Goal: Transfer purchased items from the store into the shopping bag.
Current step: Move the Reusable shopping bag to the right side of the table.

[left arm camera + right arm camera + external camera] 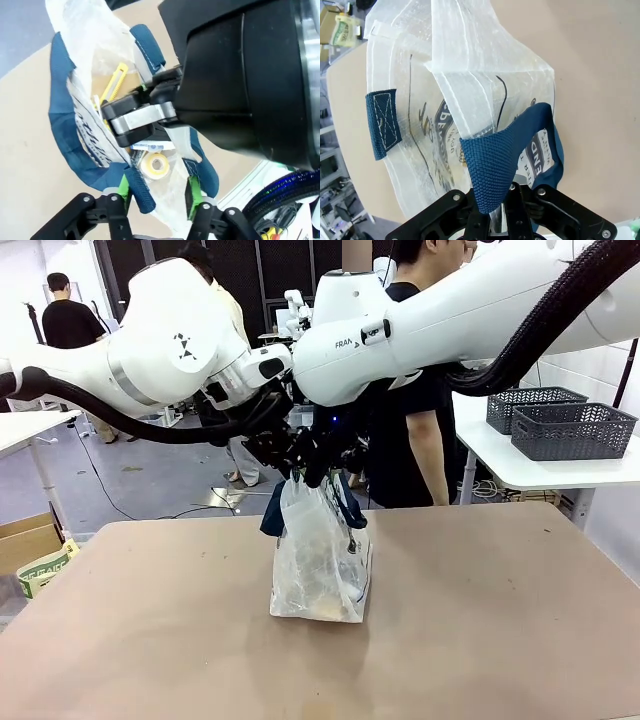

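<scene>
The shopping bag (318,560), translucent white with navy straps, stands upright in the middle of the table. Both grippers hang over its mouth. My right gripper (496,204) is shut on a navy strap handle (495,165) and holds it up. In the left wrist view my left gripper (158,192) stands open, its green pads (124,187) on either side of the bag's rim and another strap (139,192). Purchased items lie inside the bag: a yellow cutter (115,82) and a roll of tape (155,164). A tan mass (322,590) shows through the bag's bottom.
Two dark grey slotted baskets (572,430) sit on a white side table at the back right; which one is the store I cannot tell. A person (420,390) stands behind the table. A cardboard box (25,540) is on the floor at the left.
</scene>
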Action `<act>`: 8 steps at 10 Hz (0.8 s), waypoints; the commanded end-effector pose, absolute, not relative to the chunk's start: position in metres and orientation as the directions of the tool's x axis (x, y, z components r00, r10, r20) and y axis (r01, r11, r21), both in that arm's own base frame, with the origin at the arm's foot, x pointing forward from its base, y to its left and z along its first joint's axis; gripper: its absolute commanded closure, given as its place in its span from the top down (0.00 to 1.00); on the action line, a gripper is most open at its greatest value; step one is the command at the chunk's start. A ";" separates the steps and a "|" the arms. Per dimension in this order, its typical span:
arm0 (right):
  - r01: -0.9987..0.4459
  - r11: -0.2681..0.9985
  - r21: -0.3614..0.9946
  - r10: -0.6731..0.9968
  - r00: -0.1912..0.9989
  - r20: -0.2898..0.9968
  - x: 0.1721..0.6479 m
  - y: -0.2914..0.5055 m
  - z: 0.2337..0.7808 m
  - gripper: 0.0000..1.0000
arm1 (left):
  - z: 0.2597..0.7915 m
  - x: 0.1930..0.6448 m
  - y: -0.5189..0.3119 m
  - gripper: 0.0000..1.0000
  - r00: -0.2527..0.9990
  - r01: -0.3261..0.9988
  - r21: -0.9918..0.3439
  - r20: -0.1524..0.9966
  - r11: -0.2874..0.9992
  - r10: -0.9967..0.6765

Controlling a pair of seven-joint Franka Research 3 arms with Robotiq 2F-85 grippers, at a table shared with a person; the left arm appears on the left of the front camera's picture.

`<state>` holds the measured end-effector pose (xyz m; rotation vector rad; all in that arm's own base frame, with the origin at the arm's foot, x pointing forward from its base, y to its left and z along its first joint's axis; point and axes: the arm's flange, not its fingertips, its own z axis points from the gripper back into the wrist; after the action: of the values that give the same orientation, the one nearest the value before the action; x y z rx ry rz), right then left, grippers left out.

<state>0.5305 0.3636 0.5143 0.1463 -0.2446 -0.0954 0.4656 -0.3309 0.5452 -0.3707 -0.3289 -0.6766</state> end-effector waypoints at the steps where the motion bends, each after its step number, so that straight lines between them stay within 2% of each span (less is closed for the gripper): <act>1: 0.026 0.981 0.191 -0.075 0.965 0.253 0.527 0.364 0.507 0.00 | 0.547 0.454 -0.327 1.00 0.714 0.690 -0.289 0.425 0.664 -0.557; 3: 0.027 0.971 0.238 -0.083 0.970 0.229 0.528 0.362 0.503 0.00 | 0.549 0.454 -0.323 1.00 0.726 0.673 -0.299 0.443 0.677 -0.526; 8: 0.035 0.972 0.231 -0.089 0.970 0.228 0.527 0.362 0.502 0.00 | 0.549 0.454 -0.321 1.00 0.755 0.635 -0.323 0.452 0.702 -0.475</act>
<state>0.5316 0.3671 0.5072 0.1996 -0.2397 -0.0725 0.4601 -0.3246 0.5562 -0.4541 -0.3413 -0.6503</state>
